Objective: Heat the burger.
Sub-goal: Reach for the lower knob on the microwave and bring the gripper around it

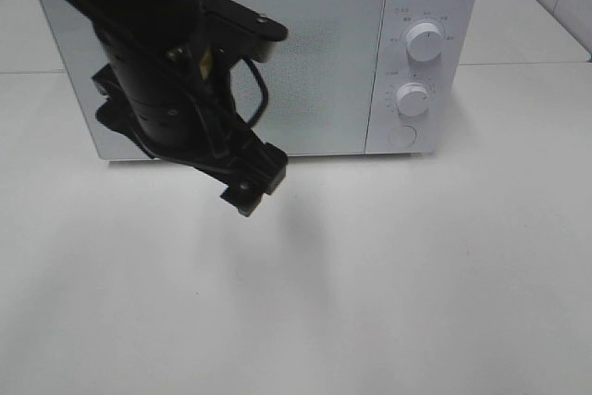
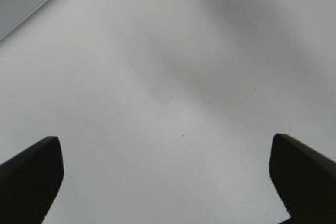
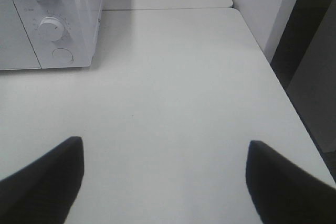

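The burger is out of view in every frame. A white microwave (image 1: pixel 314 53) stands at the back of the table with its door shut. My left arm hangs in front of the door's left half, and its gripper (image 1: pixel 248 190) is high over the table just before the microwave. The left wrist view shows that gripper (image 2: pixel 168 150) open, with only bare white tabletop between the fingers. My right gripper (image 3: pixel 165 153) is open too and holds nothing. It is over the table to the right of the microwave (image 3: pixel 79 19).
The microwave's control panel has an upper dial (image 1: pixel 425 41), a lower dial (image 1: pixel 413 99) and a round button (image 1: pixel 401 136). The white table (image 3: pixel 173 77) ends at an edge on the right (image 3: pixel 294 108), beside a white wall panel (image 3: pixel 262 3).
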`<state>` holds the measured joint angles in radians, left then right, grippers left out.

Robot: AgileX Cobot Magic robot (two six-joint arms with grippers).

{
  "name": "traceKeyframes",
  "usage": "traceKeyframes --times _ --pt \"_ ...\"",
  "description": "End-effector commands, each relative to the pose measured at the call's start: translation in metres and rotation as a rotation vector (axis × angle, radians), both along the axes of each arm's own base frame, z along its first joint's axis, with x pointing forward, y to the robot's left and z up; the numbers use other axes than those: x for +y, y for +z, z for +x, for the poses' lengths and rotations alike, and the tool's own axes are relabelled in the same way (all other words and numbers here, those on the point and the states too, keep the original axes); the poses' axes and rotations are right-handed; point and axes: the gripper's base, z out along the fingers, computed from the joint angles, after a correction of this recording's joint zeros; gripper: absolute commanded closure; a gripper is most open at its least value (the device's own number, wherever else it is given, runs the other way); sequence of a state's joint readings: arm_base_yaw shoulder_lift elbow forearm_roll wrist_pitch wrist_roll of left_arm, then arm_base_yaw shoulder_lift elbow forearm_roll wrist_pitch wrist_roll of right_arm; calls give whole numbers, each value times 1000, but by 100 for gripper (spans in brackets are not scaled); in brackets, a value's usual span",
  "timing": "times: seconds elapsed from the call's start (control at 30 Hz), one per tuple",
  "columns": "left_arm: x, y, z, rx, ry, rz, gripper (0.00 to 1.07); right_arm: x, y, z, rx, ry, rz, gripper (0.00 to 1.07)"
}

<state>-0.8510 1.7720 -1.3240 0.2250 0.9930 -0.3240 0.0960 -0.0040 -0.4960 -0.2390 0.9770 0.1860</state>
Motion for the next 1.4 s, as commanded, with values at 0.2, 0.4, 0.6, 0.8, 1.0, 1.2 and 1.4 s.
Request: traceKeyframes --times 0.2,0.4,0.6,0.8,1.0,1.2,1.4 --pt "59 17 22 148 178 -49 6 0 -1 -5 -40 -8 12 31" --pt "111 32 23 157 314 -103 6 0 -1 -5 -40 -8 12 31" --pt "160 62 9 102 440 -146 6 0 -1 -5 -40 -8 12 31" --pt "201 84 -14 33 537 -175 6 0 -1 -5 -40 -8 12 31" --pt "229 82 -46 25 609 -159 6 0 -1 -5 -40 -8 12 31" --pt "242 72 -85 25 653 -159 6 0 -1 -5 -40 -8 12 31" --pt "249 65 -129 -33 648 -161 6 0 -1 -5 -40 -8 12 31"
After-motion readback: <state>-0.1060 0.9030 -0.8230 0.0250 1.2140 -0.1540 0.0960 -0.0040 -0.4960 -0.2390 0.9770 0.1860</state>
